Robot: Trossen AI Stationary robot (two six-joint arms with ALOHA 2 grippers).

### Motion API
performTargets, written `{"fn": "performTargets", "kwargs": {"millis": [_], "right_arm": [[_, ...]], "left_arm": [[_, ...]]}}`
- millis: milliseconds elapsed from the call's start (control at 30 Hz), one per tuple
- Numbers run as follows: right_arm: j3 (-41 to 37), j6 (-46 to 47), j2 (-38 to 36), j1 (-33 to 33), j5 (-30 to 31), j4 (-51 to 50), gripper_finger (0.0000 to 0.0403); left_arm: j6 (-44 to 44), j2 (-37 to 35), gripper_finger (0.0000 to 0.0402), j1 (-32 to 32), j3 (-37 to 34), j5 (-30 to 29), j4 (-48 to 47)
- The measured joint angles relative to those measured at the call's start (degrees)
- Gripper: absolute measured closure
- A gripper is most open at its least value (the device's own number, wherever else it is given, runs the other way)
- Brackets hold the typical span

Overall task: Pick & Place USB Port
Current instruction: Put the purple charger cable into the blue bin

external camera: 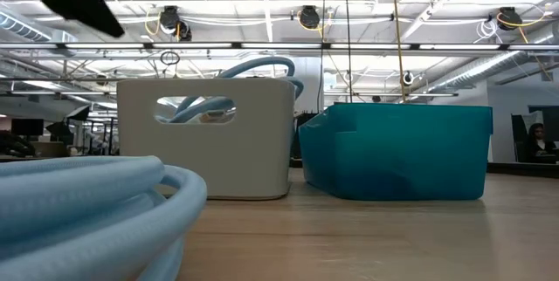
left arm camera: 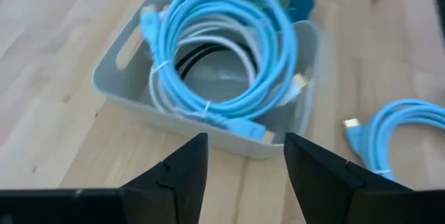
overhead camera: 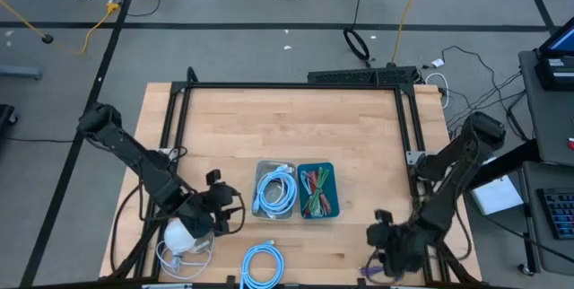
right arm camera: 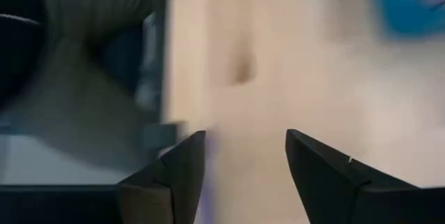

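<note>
**Inspector:** Overhead view evenly and brightly lit. The wooden table (overhead camera: 287, 136) shows no glare; both arms cast only soft, short shadows. Straight frame lines bow slightly toward the edges.

**Assistant:** The table-level view?

**Inspector:** Strong backlight from ceiling fixtures (external camera: 301, 17), whitish at top. The grey bin (external camera: 205, 137) and teal bin (external camera: 397, 150) are sharp; the coiled blue cable (external camera: 87, 215) nearest the lens is out of focus. A dark shape at the upper left is silhouetted.

**Assistant:** Wrist cameras?

**Inspector:** Left wrist mildly soft, the cable coil (left arm camera: 222, 50) readable, far corners blurred. Right wrist heavily smeared; only its dark fingers (right arm camera: 174, 175) hold an edge.
</note>
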Motion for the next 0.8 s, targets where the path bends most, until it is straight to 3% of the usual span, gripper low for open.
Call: {"fn": "performTargets", "kwargs": {"millis": [167,400,667,800], "right_arm": [[5.8,7.6,9.4,2.5,-7.8,-1.1,0.024],[6.0,17.4,18.2,5.0,-20.3,-3.4,0.0261],[6.1,19.8,24.9,6.2,-20.9,-2.2,0.0265],[6.1,24.0,26.6,5.7,-19.2,-7.0,0.0295]], "left_arm": [[-4.3,0.0,0.0211,0.2,-3.9,-0.4,1.6],[-4.8,0.0,0.0211,0.1,-5.5,-0.5,4.5],[-3.2,0.0,0.0211,0.1,-5.5,-0.5,4.9],[-2.6,0.0,0.0211,-0.1,-5.5,-1.6,4.9]]}}
